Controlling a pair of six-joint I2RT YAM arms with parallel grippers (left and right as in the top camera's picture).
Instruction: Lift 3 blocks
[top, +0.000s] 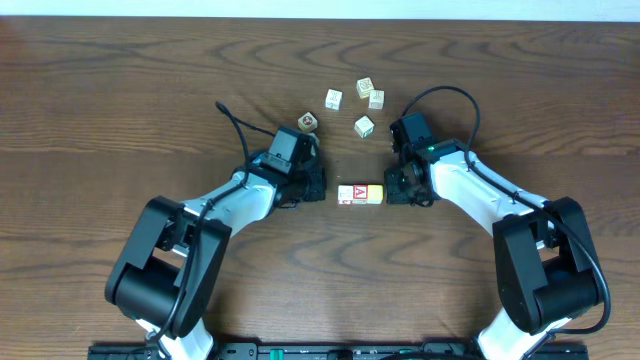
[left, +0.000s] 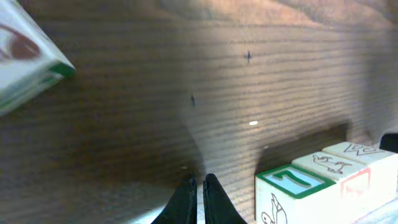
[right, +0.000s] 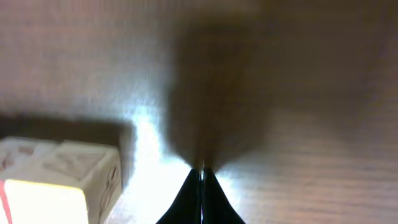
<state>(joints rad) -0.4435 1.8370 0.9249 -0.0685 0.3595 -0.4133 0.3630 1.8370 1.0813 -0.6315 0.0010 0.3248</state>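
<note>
Lined up touching on the wooden table (top: 120, 100), three blocks (top: 360, 194) between left gripper (left: 200, 186) and right gripper (right: 202, 177), both sets of fingers clenched tight, grasping nothing.

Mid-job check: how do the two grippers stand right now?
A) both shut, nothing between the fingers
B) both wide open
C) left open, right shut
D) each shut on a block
A: in the wrist views the left gripper and right gripper each show fingertips pressed together, with the row of blocks off to the side.
</note>
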